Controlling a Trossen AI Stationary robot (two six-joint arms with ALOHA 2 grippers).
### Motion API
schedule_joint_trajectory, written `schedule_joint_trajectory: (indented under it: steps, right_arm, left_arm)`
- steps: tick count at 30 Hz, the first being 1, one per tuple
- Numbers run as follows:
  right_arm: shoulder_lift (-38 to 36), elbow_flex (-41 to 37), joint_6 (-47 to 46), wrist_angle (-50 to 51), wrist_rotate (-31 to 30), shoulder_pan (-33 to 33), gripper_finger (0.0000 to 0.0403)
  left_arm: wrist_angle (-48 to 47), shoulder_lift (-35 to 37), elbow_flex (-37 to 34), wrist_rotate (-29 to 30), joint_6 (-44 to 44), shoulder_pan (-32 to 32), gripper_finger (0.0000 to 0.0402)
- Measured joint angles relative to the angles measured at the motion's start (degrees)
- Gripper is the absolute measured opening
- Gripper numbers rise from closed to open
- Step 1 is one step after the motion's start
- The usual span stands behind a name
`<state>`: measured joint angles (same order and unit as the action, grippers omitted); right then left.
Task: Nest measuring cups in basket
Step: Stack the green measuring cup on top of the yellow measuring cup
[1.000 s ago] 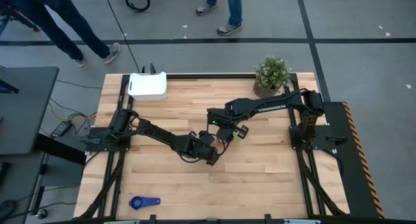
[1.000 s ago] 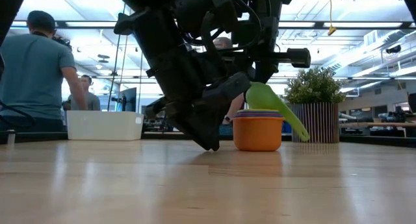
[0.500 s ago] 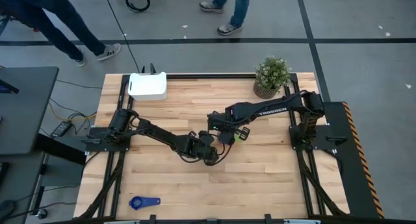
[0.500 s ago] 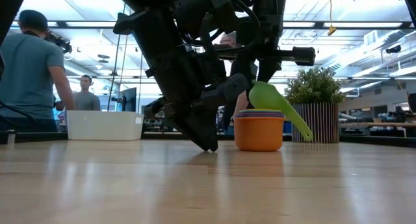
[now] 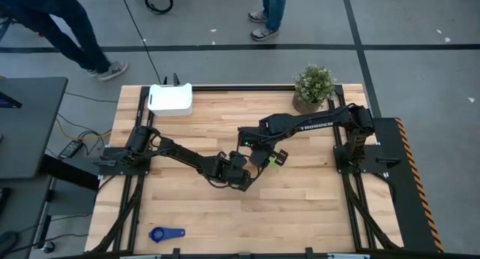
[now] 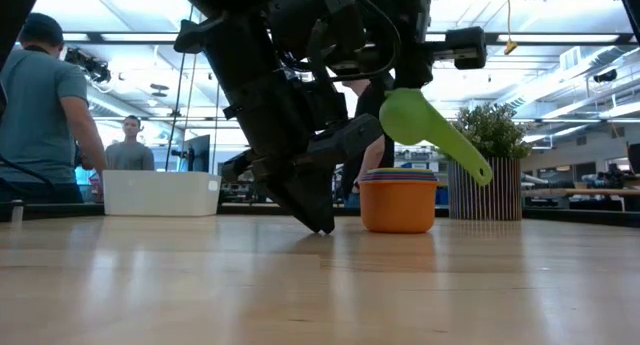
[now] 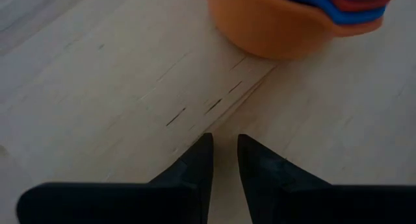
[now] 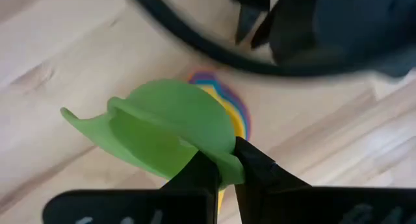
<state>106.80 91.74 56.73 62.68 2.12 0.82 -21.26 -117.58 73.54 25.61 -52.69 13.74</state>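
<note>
A stack of nested measuring cups, with the orange cup (image 6: 398, 203) outermost, stands on the table's middle; its coloured rims (image 8: 232, 104) show below the green cup. My right gripper (image 8: 224, 169) is shut on the green cup (image 6: 410, 120), which hangs above the stack. My left gripper (image 7: 224, 152) is part open, with its tips low at the table beside the orange cup (image 7: 286, 26); I cannot tell if they touch the wood. A blue cup (image 5: 166, 234) lies alone near the near left corner. The white basket (image 5: 171, 99) stands at the far left edge. My right gripper pinches the green cup's rim (image 8: 224, 160) between its two fingers, on the side away from the handle (image 8: 81, 119). It comes from above. The cup is lifted clear above the stack and tilted, with its handle (image 6: 462, 155) slanting downward.
A potted plant (image 5: 313, 86) stands at the far right of the table. The two arms cross close together over the middle (image 5: 247, 165). People stand and walk beyond the far edge. Bare wood lies toward the near and right sides.
My right gripper has risen, lifting the green cup off the stack, where it had leaned tilted on the rims. The cup now hangs clear above the orange stack, handle still slanting down. The stack has stayed in place.
</note>
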Motion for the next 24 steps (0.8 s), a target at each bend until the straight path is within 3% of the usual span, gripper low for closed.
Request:
schedule_joint_trajectory:
  steps: [18,24]
  right_arm:
    - [0.0,-2.9,2.0,-1.2,1.0,-2.9,0.0032]
    - [0.0,-2.9,3.5,-1.8,1.1,-3.3,0.0087]
  left_arm:
    - [-0.9,4.7,0.0,0.7,2.4,0.0,0.0079]
    - [-1.4,4.9,0.0,0.7,2.4,0.0,0.0079]
